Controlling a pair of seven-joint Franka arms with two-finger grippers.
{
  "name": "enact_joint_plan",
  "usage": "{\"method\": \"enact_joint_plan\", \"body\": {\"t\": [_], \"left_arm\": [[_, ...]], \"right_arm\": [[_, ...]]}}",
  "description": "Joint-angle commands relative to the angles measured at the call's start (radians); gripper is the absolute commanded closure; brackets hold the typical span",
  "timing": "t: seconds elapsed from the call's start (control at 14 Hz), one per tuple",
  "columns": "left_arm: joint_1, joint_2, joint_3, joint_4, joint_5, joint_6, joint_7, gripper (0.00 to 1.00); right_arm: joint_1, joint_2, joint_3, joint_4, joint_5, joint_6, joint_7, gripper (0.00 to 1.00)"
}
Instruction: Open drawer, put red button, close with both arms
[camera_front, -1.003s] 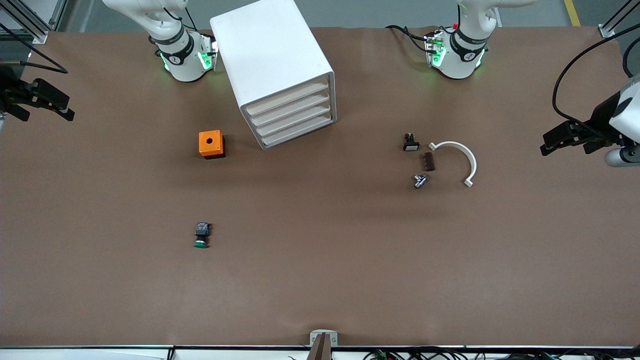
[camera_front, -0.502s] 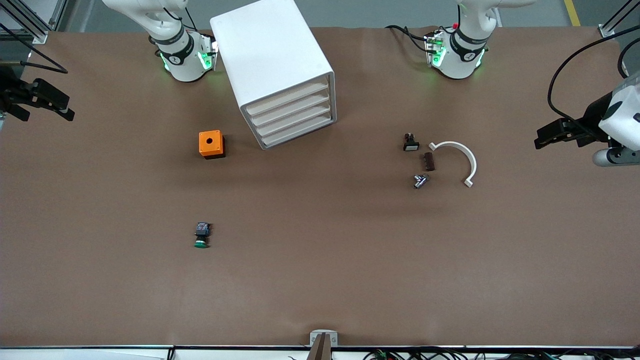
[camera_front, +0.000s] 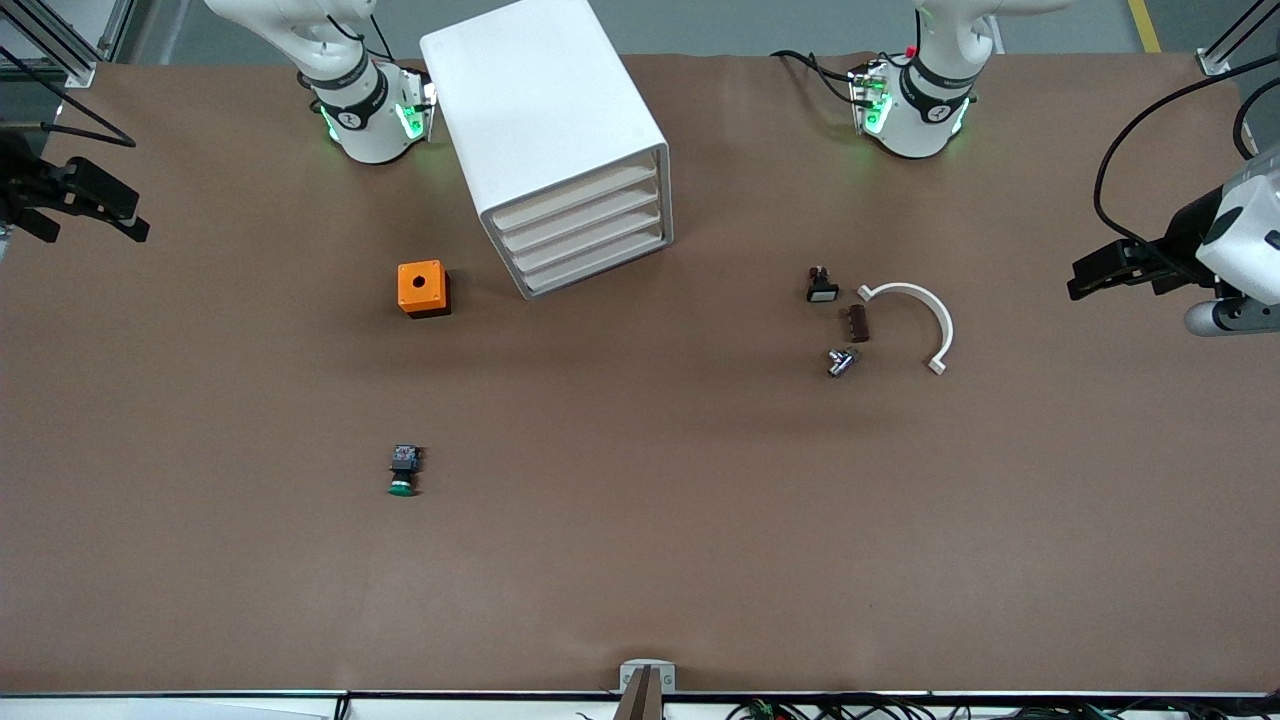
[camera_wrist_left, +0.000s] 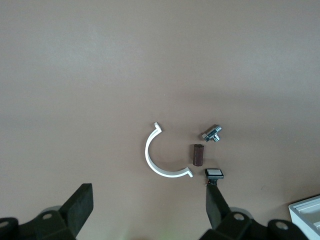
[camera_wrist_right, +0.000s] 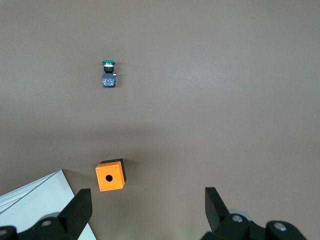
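The white drawer cabinet (camera_front: 545, 110) stood askew on the table between my two bases, its four drawers all shut. The only mushroom-capped switch I saw was the green button (camera_front: 402, 472), lying on its side with blue on its black body, nearer the front camera than the orange box (camera_front: 421, 287). I could not tell where the red button was. The marks on my bases were too small to read. My left claw (camera_wrist_left: 149, 200) hung over the left arm's end of the table and my right claw (camera_wrist_right: 147, 200) over the right arm's end. Both were spread wide and held nothing.
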Motion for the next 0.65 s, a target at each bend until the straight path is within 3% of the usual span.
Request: {"method": "enact_joint_plan", "body": {"t": [0.0, 0.57], "left_arm": [[-0.004, 0.009, -0.001, 0.025, 0.017, -0.020, -0.015, 0.01], [-0.012, 0.010, -0.001, 0.025, 0.021, -0.020, -0.015, 0.01]], "right_arm": [[-0.011, -0.031, 0.009, -0.037, 0.001, 0.015, -0.010, 0.00], [-0.011, -0.037, 0.009, -0.046, 0.001, 0.019, -0.012, 0.00]]}}
